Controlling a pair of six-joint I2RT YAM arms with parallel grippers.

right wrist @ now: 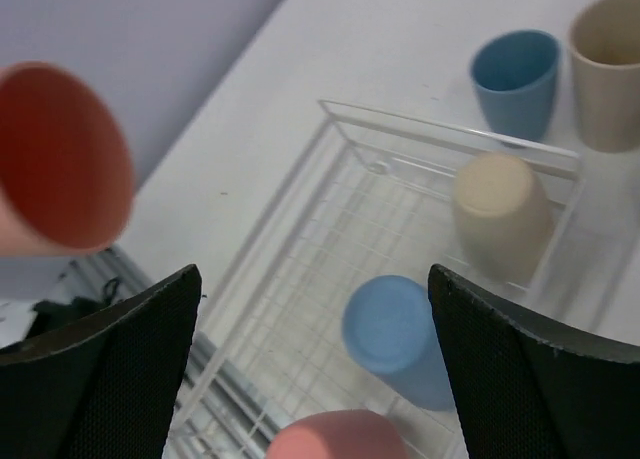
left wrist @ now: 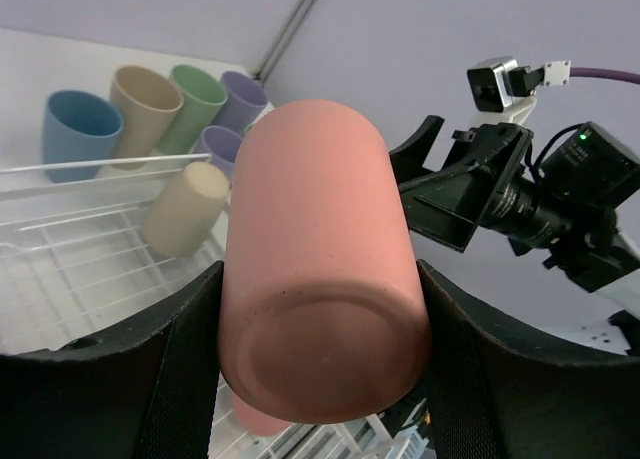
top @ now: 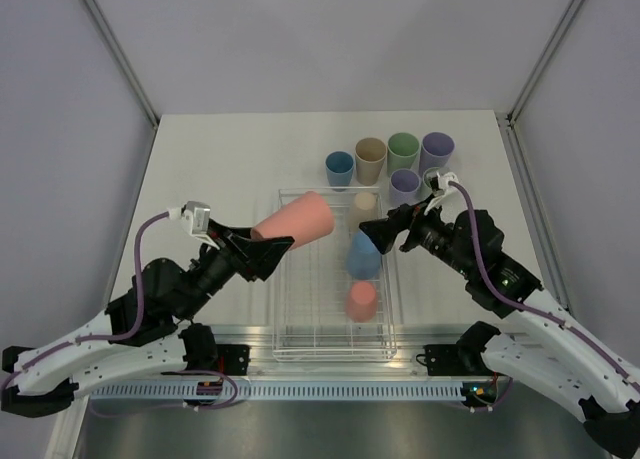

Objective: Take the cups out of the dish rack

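The clear dish rack [top: 285, 309] lies mid-table. In it stand three upside-down cups: beige [top: 365, 204], blue [top: 362, 255] and coral pink [top: 361, 301]. My left gripper [top: 272, 241] is shut on another coral pink cup [top: 300, 221], held tilted in the air above the rack's far left part; in the left wrist view the cup [left wrist: 320, 209] sits base-first between the fingers [left wrist: 150, 379]. My right gripper [top: 372, 229] is open and empty above the rack's right side. Its wrist view shows the blue cup [right wrist: 390, 329] below the gap, the beige cup [right wrist: 500, 209] and the pink one [right wrist: 335, 437].
Six upright cups stand on the table behind the rack: blue [top: 339, 166], beige [top: 370, 159], green [top: 403, 151], purple [top: 437, 151], a smaller purple one [top: 404, 186] and a greenish one. The two grippers face each other over the rack, a short way apart.
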